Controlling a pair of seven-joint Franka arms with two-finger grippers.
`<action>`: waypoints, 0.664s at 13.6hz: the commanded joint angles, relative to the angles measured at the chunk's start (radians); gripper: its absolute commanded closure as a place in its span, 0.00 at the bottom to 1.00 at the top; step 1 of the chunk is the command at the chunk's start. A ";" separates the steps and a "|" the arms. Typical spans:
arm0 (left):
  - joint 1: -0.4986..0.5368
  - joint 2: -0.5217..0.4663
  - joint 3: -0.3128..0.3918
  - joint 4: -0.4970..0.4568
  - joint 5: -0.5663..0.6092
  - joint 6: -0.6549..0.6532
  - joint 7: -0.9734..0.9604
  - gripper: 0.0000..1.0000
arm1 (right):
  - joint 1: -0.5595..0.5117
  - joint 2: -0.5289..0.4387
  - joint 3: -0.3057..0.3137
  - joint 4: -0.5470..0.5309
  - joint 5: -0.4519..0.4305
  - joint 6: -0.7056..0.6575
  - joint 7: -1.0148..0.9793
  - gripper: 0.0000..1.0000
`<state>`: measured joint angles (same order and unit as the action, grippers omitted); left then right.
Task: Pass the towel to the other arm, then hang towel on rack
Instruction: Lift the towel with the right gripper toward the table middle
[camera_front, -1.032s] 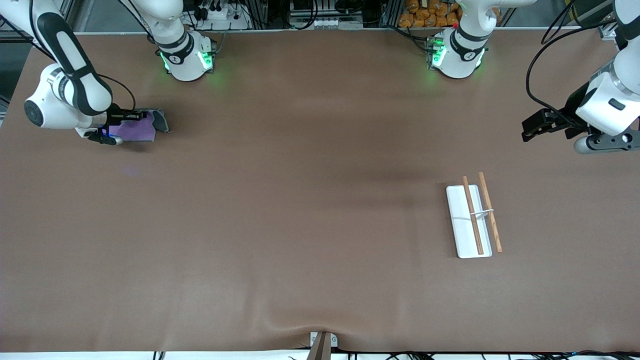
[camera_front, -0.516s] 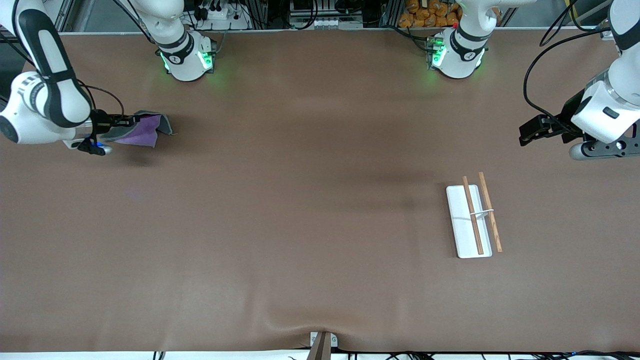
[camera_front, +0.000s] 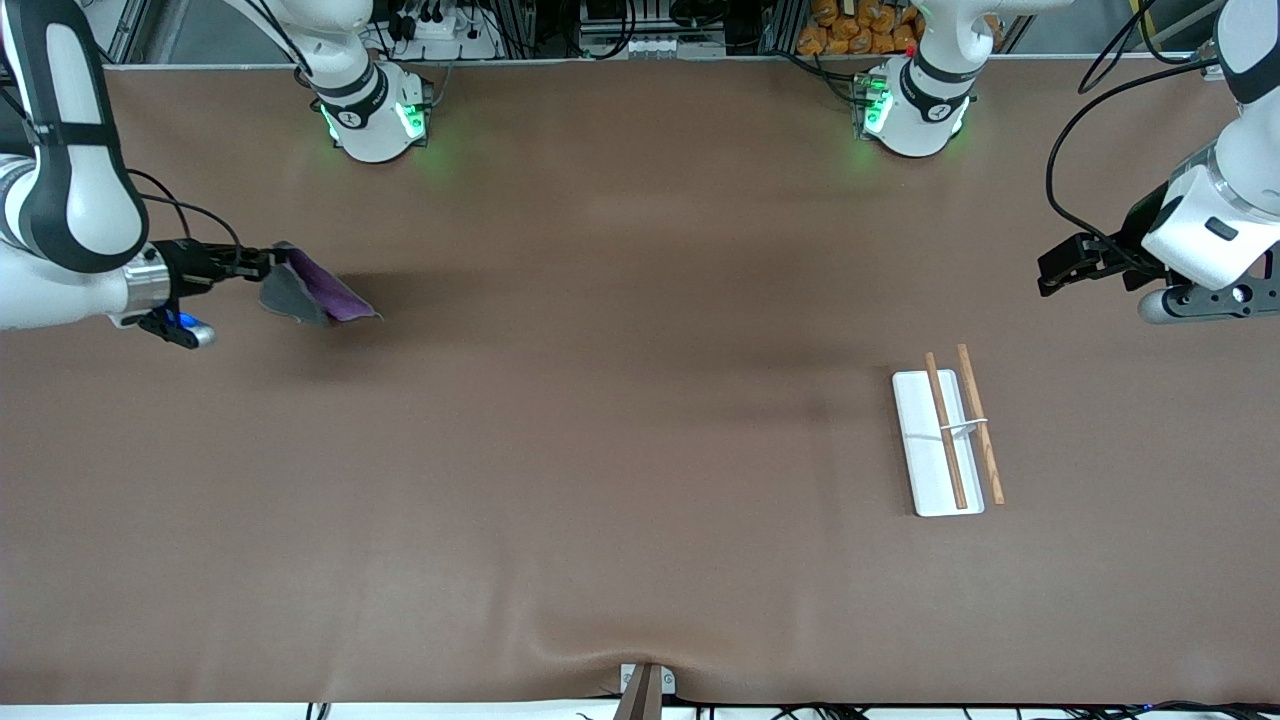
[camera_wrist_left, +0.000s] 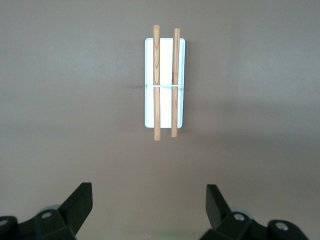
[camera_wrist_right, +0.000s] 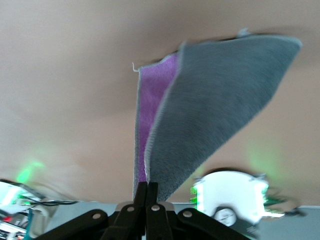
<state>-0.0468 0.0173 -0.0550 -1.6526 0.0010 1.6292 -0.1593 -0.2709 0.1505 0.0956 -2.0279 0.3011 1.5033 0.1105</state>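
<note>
My right gripper (camera_front: 268, 262) is shut on an edge of the towel (camera_front: 315, 293) and holds it in the air over the right arm's end of the table. The towel hangs folded, purple face and dark grey face both showing; in the right wrist view it (camera_wrist_right: 210, 110) spreads out from my pinched fingers (camera_wrist_right: 147, 195). The rack (camera_front: 945, 437), a white base with two brown rods, lies flat toward the left arm's end. My left gripper (camera_front: 1047, 270) hangs open and empty in the air beside the rack's end of the table; its wrist view looks down on the rack (camera_wrist_left: 165, 82).
The two arm bases (camera_front: 375, 115) (camera_front: 910, 110) with green lights stand along the table's top edge. A small bracket (camera_front: 645, 685) sits at the table's front edge, at the middle. The brown table cover (camera_front: 620, 400) lies bare between towel and rack.
My right gripper has lifted the towel off the table and swung it; the towel now hangs folded from the fingers. The left arm has shifted slightly and then held still.
</note>
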 joint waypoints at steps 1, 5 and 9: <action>0.002 0.007 -0.005 -0.003 0.007 0.032 0.003 0.00 | 0.091 -0.003 -0.008 0.069 0.110 -0.054 0.185 1.00; -0.011 0.032 -0.006 0.030 -0.034 0.070 -0.017 0.00 | 0.209 0.004 -0.010 0.170 0.294 -0.072 0.452 1.00; -0.030 0.163 -0.008 0.170 -0.202 0.080 -0.205 0.00 | 0.287 0.011 -0.010 0.212 0.418 -0.010 0.621 1.00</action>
<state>-0.0597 0.0899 -0.0601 -1.5933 -0.1484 1.7140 -0.2760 -0.0249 0.1506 0.0978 -1.8435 0.6630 1.4722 0.6460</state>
